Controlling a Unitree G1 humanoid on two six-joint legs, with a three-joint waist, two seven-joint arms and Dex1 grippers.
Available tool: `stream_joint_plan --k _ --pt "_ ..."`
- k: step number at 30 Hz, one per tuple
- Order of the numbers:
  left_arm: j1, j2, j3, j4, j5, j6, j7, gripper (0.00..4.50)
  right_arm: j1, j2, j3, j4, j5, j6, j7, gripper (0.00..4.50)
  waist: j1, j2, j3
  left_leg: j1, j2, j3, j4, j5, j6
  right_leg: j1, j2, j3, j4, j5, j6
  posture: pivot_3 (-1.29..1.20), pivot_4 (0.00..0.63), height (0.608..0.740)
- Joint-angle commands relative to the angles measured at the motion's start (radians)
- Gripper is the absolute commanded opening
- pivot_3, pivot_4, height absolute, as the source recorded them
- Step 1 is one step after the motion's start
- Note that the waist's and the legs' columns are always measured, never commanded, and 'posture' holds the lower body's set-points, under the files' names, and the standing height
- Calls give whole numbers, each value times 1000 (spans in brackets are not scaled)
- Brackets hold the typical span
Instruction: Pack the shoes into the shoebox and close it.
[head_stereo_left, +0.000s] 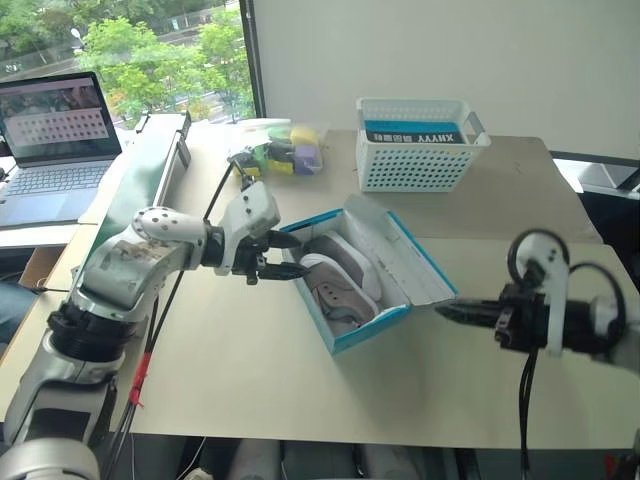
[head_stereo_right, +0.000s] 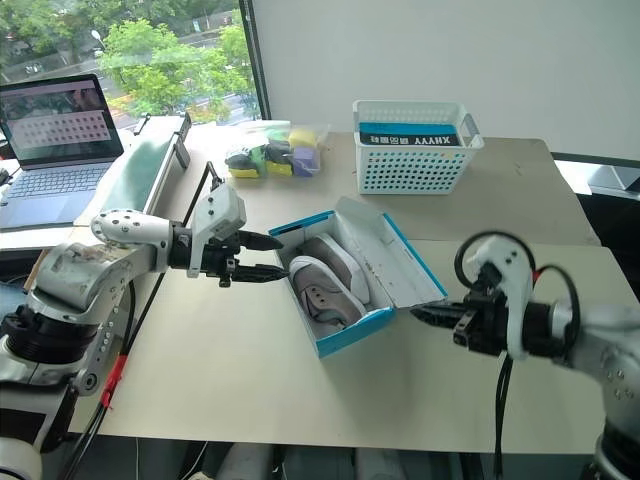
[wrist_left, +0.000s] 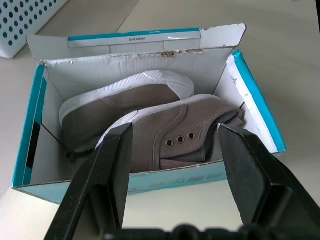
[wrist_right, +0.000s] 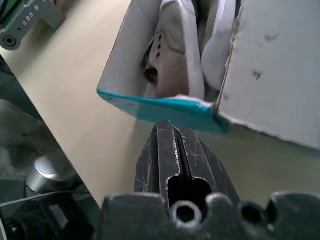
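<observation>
- Left eye view: we found the blue cardboard shoebox with its white inside (head_stereo_left: 400, 262) at frame centre, long axis running from upper left to lower right, lid flung open toward the right. The pair of grey low shoes with pale soles (head_stereo_left: 338, 276) lay inside it. The left gripper (head_stereo_left: 281, 257) hovered just beside the box's left end, fingers spread, holding nothing.
- Right eye view: the right gripper (head_stereo_right: 428, 314) sat lower right, fingers pressed together and empty, just beside the lid's near corner. We judged it the nearer hand for swinging the lid over.
- Left wrist view: the shoes lay side by side straight ahead, between the parted fingers (wrist_left: 102, 175).
- Right wrist view: the box's blue corner sat just beyond the closed fingertips (wrist_right: 172, 137).
</observation>
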Motion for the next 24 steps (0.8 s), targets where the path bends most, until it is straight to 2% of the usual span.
stream_joint_plan --k 1,6,9,13,18,24 --pt "-54 7 -7 11 29 -28 -48 2861 71 149 -8 53 -62 -168 -133 67 -4 0 0 1 0 0 1 0 0 1 0 0 0 0 0 0 150 740" --pt "-65 26 -5 8 49 -23 -83 2861 141 260 31 131 -88 -296 -205 67 -10 3 1 6 0 0 0 0 0 5 1 1 2 0 1 0 150 740" --pt "-70 37 1 5 57 -11 -93 2861 139 337 45 276 -124 -430 -246 67 -17 3 1 7 1 0 0 0 0 6 1 1 2 0 1 0 150 740" --pt "-71 44 6 5 63 -8 -106 2861 131 377 63 400 -133 -548 -252 67 -23 4 1 7 0 0 0 0 0 6 0 1 3 0 1 0 150 740" --pt "-76 55 11 4 72 0 -111 2861 60 468 10 608 -52 -673 -237 67 -29 5 1 8 1 0 0 0 0 6 1 1 3 0 1 0 150 740" --pt "-77 63 14 0 74 1 -115 2861 -24 492 -1 791 -27 -785 -234 67 -29 5 1 8 1 0 0 0 0 7 1 1 4 0 1 0 150 740"
